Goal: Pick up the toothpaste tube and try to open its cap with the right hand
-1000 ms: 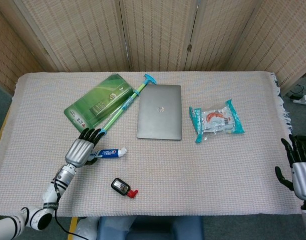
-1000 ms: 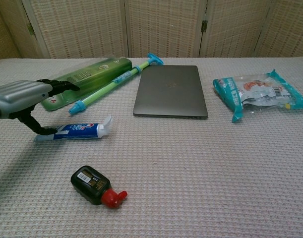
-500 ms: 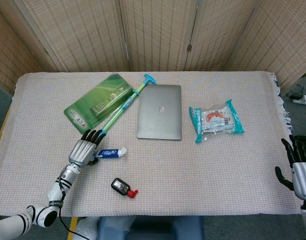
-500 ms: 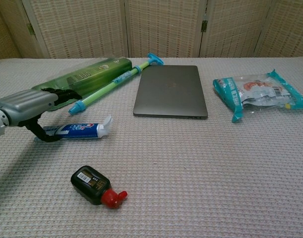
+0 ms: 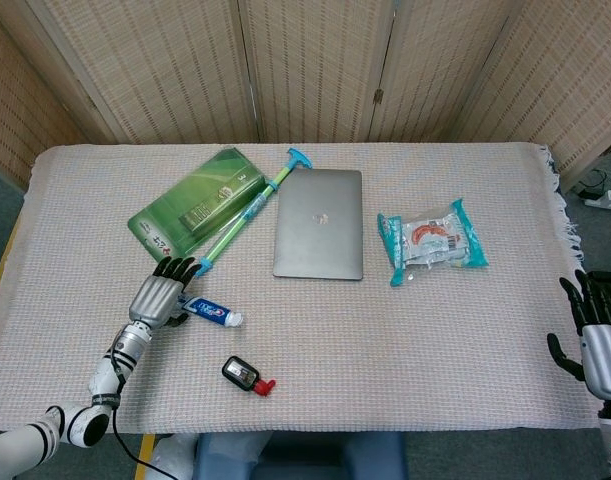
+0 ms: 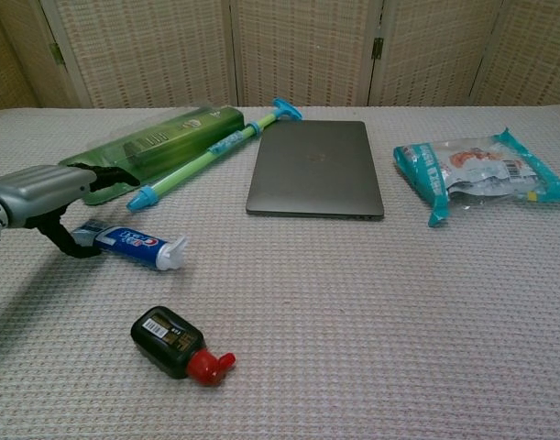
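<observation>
The toothpaste tube (image 5: 210, 312) (image 6: 133, 243), blue and white with a white cap (image 6: 174, 254), lies flat on the cloth at the front left. Its cap points right and toward the front edge. My left hand (image 5: 157, 295) (image 6: 41, 191) hovers over the tube's tail end with its fingers stretched forward. The thumb curls down and touches the tail. The tube is not lifted. My right hand (image 5: 597, 335) hangs off the table's right edge, far from the tube, fingers spread and holding nothing. It shows only in the head view.
A small black bottle with a red cap (image 5: 247, 375) (image 6: 174, 344) lies in front of the tube. Behind it are a green flat package (image 5: 197, 205), a green-and-blue stick (image 5: 250, 210) and a closed grey laptop (image 5: 319, 222). A teal snack bag (image 5: 432, 240) lies right of centre.
The left hand shifted slightly left and lower, and the tube swung round under it. The cap, which pointed right and a little back, now points right and forward. The right hand stayed still.
</observation>
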You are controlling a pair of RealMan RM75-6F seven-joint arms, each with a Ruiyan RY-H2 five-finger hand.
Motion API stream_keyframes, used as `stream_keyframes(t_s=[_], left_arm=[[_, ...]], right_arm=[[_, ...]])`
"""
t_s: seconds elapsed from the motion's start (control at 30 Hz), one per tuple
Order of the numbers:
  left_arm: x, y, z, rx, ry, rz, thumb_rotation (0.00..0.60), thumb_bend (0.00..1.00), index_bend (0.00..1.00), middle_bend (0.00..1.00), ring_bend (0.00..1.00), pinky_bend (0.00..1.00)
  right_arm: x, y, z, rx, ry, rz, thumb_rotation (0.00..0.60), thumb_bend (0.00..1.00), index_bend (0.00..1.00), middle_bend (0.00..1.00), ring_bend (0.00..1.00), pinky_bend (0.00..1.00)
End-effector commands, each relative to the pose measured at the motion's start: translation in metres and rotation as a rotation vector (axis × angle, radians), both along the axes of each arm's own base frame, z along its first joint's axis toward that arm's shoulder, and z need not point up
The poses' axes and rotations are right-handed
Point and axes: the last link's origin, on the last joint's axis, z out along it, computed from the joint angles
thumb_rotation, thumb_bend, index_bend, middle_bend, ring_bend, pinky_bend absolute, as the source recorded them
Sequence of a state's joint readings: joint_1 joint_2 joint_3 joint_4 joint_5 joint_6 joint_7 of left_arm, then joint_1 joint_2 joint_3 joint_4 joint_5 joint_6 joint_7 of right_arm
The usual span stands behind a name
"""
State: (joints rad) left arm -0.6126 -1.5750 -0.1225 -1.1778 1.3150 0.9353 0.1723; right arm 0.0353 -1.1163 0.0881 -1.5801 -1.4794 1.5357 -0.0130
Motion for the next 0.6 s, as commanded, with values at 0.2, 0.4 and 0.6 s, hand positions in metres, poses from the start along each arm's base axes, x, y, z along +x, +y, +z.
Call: stream_keyframes(t_s=[0.2, 0.4, 0.6], left_arm=[[0.007, -0.0031, 0.0001, -0.044, -0.011, -0.085, 0.6, 0.4, 0.33, 0.29, 0.25, 0.11], [0.0074, -0.0001, -0.0013, -0.04, 0.0, -0.103, 0.6, 0.41, 0.35, 0.32, 0.28, 0.13], [0.0031, -0.0007, -0.0057, -0.05, 0.026, -0.101, 0.6, 0.41, 0.35, 0.32, 0.28, 0.14]], right_arm=[[-0.0016, 0.0018, 0.0012, -0.004, -0.005, -0.002, 0.6, 0.45, 0.0, 0.0, 0.0, 0.0], [-0.003, 0.0033, 0.0008, -0.003, -0.008, -0.006, 0.6, 0.45, 0.0, 0.0, 0.0, 0.0], [-0.0045, 0.0048, 0.001, -0.003, -0.012, -0.012, 0.6, 0.45, 0.0, 0.0, 0.0, 0.0]])
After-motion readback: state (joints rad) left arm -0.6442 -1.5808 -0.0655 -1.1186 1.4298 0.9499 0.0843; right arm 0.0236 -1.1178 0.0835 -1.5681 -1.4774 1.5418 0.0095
